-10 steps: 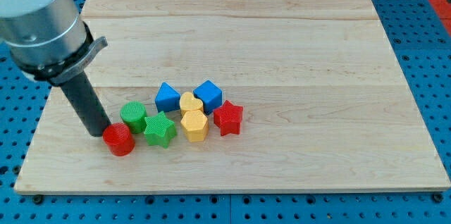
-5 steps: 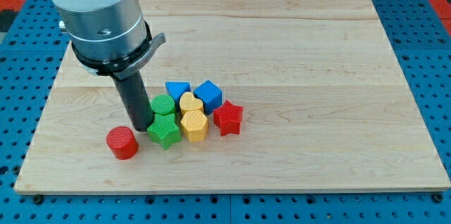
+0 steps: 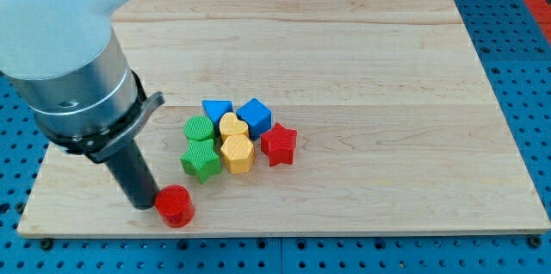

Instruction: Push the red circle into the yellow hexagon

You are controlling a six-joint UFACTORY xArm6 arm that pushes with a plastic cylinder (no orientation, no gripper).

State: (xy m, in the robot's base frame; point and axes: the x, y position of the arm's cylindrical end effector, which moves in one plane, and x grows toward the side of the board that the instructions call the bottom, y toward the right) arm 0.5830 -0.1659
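My tip (image 3: pixel 144 206) sits at the lower left of the board (image 3: pixel 387 76), touching the left side of the red circle (image 3: pixel 175 205). Up and to the right of that circle lies a tight cluster: green star (image 3: pixel 201 160) at lower left, green circle (image 3: pixel 199 130) just above it, yellow hexagon (image 3: pixel 237 153) to the star's right, yellow heart (image 3: pixel 232 126) above the hexagon. Behind these sit the blue triangle (image 3: pixel 217 110) and blue cube (image 3: pixel 255 116). The red star (image 3: pixel 278 145) is rightmost.

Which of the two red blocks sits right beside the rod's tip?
The red circle, apart at the view's bottom; the red star sits among the cluster.
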